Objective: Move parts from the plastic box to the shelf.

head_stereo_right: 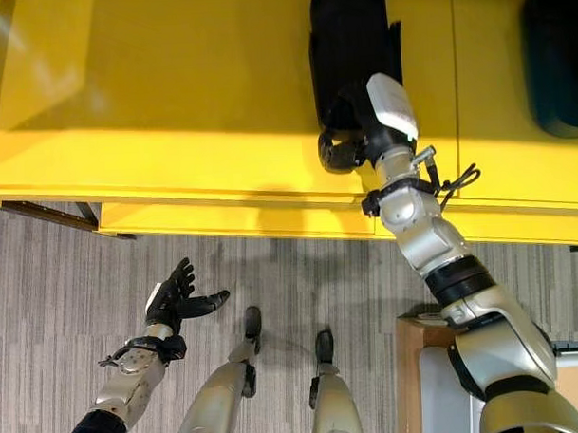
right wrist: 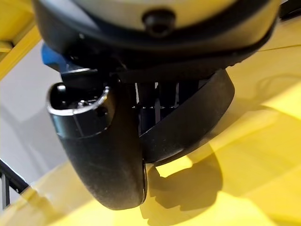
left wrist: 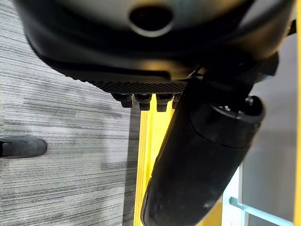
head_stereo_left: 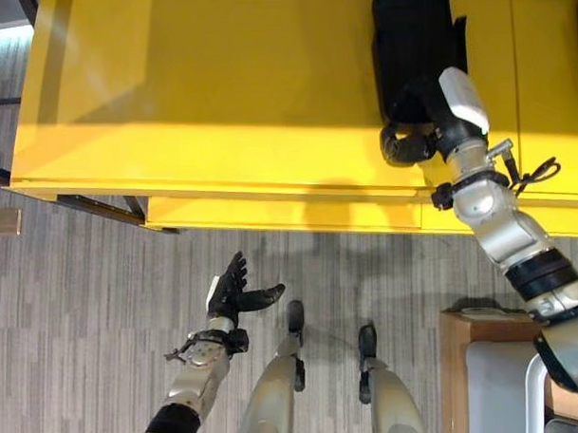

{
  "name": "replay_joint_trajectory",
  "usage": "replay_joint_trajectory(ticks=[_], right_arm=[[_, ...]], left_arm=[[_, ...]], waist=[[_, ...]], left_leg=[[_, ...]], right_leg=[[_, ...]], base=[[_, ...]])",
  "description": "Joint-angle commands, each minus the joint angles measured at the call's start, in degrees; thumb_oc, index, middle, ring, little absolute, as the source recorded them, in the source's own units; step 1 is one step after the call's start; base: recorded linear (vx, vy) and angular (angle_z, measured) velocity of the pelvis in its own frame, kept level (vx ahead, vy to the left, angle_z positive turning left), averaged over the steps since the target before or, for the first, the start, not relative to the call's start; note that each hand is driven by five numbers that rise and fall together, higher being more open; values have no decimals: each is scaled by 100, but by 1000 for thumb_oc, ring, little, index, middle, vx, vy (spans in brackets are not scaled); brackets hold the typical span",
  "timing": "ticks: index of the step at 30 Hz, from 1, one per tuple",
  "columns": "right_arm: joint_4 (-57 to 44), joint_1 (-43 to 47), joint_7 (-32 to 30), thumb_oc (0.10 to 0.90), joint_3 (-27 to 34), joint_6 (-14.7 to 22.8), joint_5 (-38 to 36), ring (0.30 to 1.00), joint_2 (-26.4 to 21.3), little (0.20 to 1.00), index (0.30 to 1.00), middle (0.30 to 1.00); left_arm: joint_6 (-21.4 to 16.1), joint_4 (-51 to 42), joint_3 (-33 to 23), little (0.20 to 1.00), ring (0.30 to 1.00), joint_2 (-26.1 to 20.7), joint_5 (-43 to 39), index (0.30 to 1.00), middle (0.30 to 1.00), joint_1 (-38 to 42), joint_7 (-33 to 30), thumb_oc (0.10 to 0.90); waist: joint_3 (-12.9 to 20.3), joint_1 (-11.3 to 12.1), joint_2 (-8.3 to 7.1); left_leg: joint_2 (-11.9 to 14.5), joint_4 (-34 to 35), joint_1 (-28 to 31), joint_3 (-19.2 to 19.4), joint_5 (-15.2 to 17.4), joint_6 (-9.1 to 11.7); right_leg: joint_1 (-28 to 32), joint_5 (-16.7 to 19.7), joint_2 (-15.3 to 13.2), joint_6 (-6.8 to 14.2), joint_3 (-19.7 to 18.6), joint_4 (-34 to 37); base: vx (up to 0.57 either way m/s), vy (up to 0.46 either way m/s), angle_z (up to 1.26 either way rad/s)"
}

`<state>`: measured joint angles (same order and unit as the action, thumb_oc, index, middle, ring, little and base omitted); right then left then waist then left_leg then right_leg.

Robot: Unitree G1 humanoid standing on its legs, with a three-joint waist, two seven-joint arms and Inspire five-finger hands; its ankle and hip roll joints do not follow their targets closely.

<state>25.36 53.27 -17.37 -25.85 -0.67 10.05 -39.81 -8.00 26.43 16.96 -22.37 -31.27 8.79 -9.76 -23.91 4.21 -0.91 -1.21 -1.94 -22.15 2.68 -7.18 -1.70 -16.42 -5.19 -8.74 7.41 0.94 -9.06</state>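
Observation:
A large black part point(head_stereo_left: 411, 41) lies on the yellow shelf top point(head_stereo_left: 218, 76), reaching towards the shelf's front edge. My right hand point(head_stereo_left: 410, 144) is at the near end of the part, also seen as the black part point(head_stereo_right: 348, 43) with the right hand point(head_stereo_right: 344, 150). In the right wrist view the thumb point(right wrist: 103, 155) and the fingers curl round a curved black rim of the part point(right wrist: 197, 117) just above the yellow surface. My left hand point(head_stereo_left: 233, 293) hangs low over the carpet in front of the shelf, fingers spread and holding nothing.
A second dark part point(head_stereo_right: 554, 55) lies further right on the shelf. A pale box on a wooden stand point(head_stereo_left: 484, 362) sits at the lower right. A dark frame point(head_stereo_left: 89, 206) runs under the shelf's left end, beside a small tan block point(head_stereo_left: 6, 222).

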Motion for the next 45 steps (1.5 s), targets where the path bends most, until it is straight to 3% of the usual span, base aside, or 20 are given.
replay_joint_trajectory(ticks=[1,14,44,45], right_arm=[[-173,809,-425,400,-64,232,-184,300,-279,300,300,300],[305,1290,-406,400,-310,194,-364,300,-428,300,300,300],[166,353,-290,400,18,267,-415,300,-194,300,300,300],[188,379,-277,633,5,253,-412,627,-220,627,627,627]], left_arm=[[-541,-641,-221,1000,1000,-338,-81,1000,1000,101,-95,900],[-587,-696,-213,1000,1000,-341,-146,1000,1000,129,-138,900],[-592,-618,-134,1000,1000,-274,-57,1000,1000,221,-104,900],[-586,-632,-135,1000,1000,-290,-55,1000,1000,217,-98,900]], waist=[[214,38,-277],[165,53,-222],[141,-100,-160],[149,-97,-159]], left_leg=[[467,-556,-25,151,362,471],[419,-515,-68,108,361,464],[487,-508,134,132,423,415],[488,-501,138,127,421,414]], right_leg=[[352,987,-597,144,-125,591],[305,951,-621,110,-104,579],[208,807,-507,88,-230,307],[207,805,-503,89,-230,310]], base=[[0,0,0],[4,-1,2],[-3,-3,0],[0,0,0]])
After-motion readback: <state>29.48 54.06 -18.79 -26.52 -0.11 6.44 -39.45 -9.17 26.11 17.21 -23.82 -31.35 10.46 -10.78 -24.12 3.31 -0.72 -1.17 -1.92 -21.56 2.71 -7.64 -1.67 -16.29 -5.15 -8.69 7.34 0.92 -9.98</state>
